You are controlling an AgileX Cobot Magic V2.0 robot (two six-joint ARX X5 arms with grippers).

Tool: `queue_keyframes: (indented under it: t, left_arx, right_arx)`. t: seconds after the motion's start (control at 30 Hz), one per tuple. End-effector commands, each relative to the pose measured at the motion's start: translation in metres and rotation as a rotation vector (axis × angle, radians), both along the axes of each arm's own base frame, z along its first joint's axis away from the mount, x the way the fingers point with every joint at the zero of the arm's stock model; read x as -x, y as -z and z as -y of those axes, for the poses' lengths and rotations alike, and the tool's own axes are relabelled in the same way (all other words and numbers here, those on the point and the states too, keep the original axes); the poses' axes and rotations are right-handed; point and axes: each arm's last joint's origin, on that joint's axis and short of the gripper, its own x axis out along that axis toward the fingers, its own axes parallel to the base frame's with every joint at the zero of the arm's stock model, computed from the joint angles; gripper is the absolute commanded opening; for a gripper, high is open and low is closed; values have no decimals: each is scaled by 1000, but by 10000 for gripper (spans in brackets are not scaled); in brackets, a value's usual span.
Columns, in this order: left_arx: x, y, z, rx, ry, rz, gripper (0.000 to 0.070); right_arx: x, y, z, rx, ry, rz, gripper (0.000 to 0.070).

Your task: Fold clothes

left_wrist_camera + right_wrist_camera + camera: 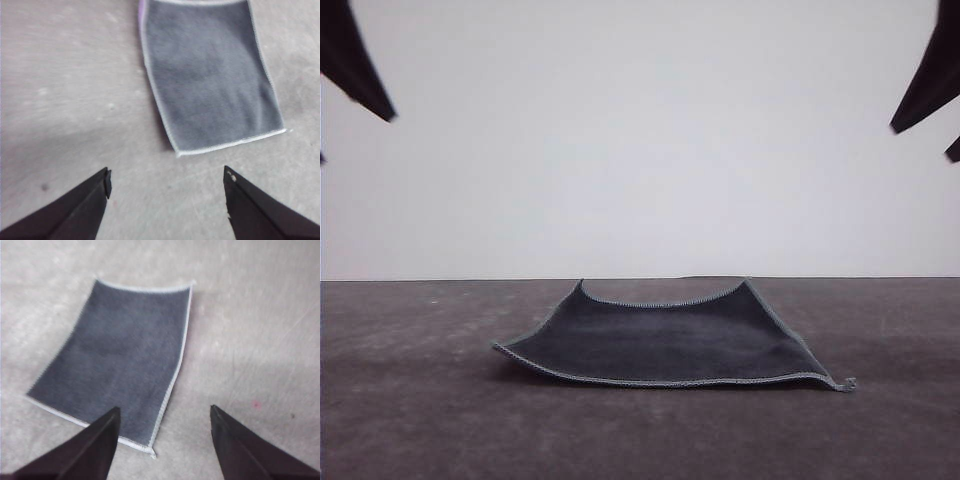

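The clothes are one small dark grey cloth (665, 340) with a pale stitched hem, lying spread on the table with its corners slightly curled up. In the left wrist view the cloth (210, 80) lies beyond my left gripper (167, 172), which is open and holds nothing. A sliver of purple (141, 10) shows at one edge. In the right wrist view a near corner of the cloth (120, 355) shows between the fingers of my open right gripper (165, 409). From the front, the left gripper (357, 138) and right gripper (922, 145) hang high above the table at either side.
The grey table (420, 420) stretches bare all around the cloth. A plain white wall (640, 150) stands behind the table's far edge.
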Motion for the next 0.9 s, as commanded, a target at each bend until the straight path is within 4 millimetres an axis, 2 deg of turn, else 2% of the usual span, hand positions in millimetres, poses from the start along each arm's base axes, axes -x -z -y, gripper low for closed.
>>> queue_keyframes:
  t: [0.0, 0.43, 0.63, 0.87]
  left_arx:
    - [-12, -2, 4, 15, 9, 4, 430]
    - [-91, 46, 30, 44, 47, -6, 433]
    - [-129, 59, 42, 12, 77, -26, 434]
    - [-176, 71, 56, 6, 93, -54, 434]
  right_arx:
    - [-11, 2, -4, -16, -10, -42, 360]
    - [-95, 40, -21, -110, -54, -141, 360]
    - [-141, 52, -23, -133, -56, -181, 361]
    - [-185, 64, -24, -183, -87, -215, 361]
